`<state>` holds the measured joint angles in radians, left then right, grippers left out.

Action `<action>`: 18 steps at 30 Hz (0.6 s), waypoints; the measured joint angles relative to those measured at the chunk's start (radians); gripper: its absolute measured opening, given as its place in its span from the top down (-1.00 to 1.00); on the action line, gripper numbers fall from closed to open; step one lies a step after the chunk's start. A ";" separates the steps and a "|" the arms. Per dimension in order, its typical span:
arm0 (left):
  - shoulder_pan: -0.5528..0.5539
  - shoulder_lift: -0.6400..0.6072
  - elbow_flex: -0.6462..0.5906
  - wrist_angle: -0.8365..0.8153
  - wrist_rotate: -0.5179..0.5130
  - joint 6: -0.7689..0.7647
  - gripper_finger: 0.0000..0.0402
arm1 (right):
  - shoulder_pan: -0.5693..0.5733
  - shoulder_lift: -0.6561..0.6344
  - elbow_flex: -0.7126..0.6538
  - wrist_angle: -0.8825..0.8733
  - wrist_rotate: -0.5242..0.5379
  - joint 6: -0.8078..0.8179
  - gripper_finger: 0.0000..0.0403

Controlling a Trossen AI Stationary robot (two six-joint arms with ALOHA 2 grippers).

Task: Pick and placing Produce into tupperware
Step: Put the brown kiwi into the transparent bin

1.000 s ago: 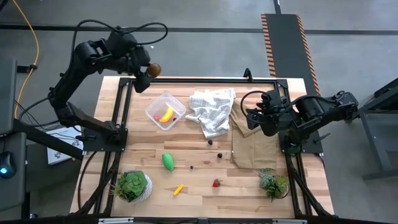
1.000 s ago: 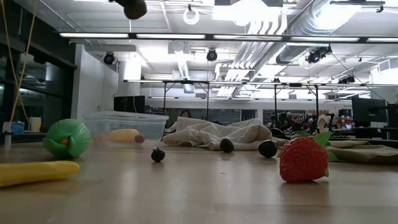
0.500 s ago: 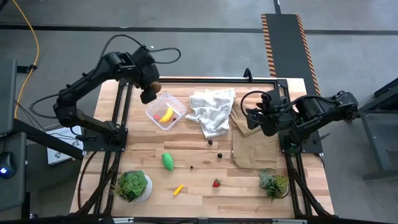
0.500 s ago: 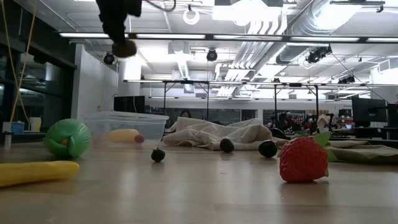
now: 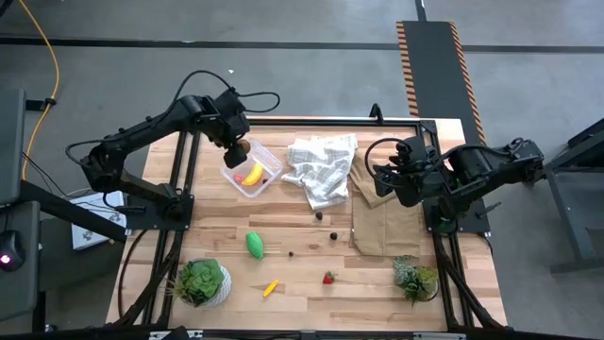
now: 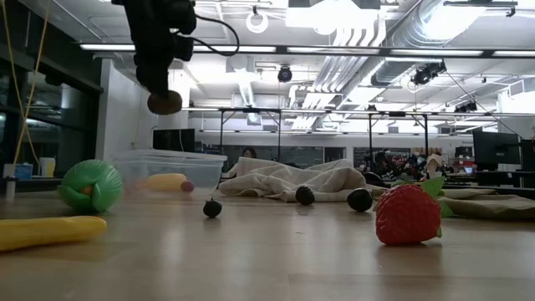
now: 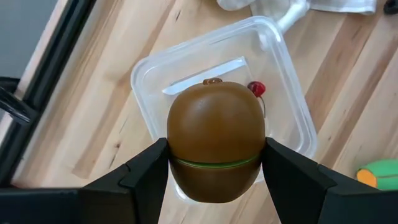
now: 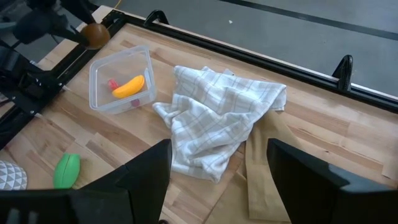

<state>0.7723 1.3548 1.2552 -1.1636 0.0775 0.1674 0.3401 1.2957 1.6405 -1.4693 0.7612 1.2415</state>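
My left gripper [image 7: 216, 177] is shut on a brown kiwi-like ball [image 7: 216, 134] and hangs above the far left corner of the clear tupperware [image 5: 265, 157]. In the low view the ball [image 6: 165, 103] is well above the tupperware [image 6: 138, 160]. A yellow banana piece [image 5: 253, 174] and a small red berry [image 7: 256, 89] lie inside. A green oval [image 5: 255, 245], a yellow piece [image 5: 271, 287], a strawberry [image 5: 328, 278] and dark berries [image 5: 332, 236] lie on the table. My right gripper [image 8: 217, 186] stands open above the table's right side, touching nothing. My left gripper pinches the kiwi ball between its two fingers [image 7: 152, 171], one on each side at the ball's widest part [image 7: 177, 158]. The fingers come steeply from above, pointing down. The ball hangs at their ends, lifted clear above the tupperware.
A white checked cloth [image 5: 321, 168] lies crumpled right of the tupperware, and a brown cloth [image 5: 382, 222] lies to its right. Two potted plants [image 5: 201, 281] [image 5: 415, 278] stand near the front corners. Black frame rails [image 5: 184, 170] run along the table's sides.
My left gripper has come down with the kiwi ball. It has tipped to point more steeply down. The ball has stayed in the fingers.
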 joint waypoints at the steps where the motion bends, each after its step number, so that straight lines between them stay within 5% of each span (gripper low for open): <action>1: 0.000 0.000 -0.013 0.014 0.000 -0.009 -0.11 | 0.000 0.000 0.000 0.000 0.000 0.000 -0.26; 18: 0.000 0.002 -0.224 0.226 0.012 -0.103 -0.11 | 0.000 0.000 0.000 0.000 0.000 0.000 -0.26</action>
<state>0.7723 1.3571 1.0312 -0.9378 0.0895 0.0643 0.3401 1.2957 1.6409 -1.4696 0.7612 1.2415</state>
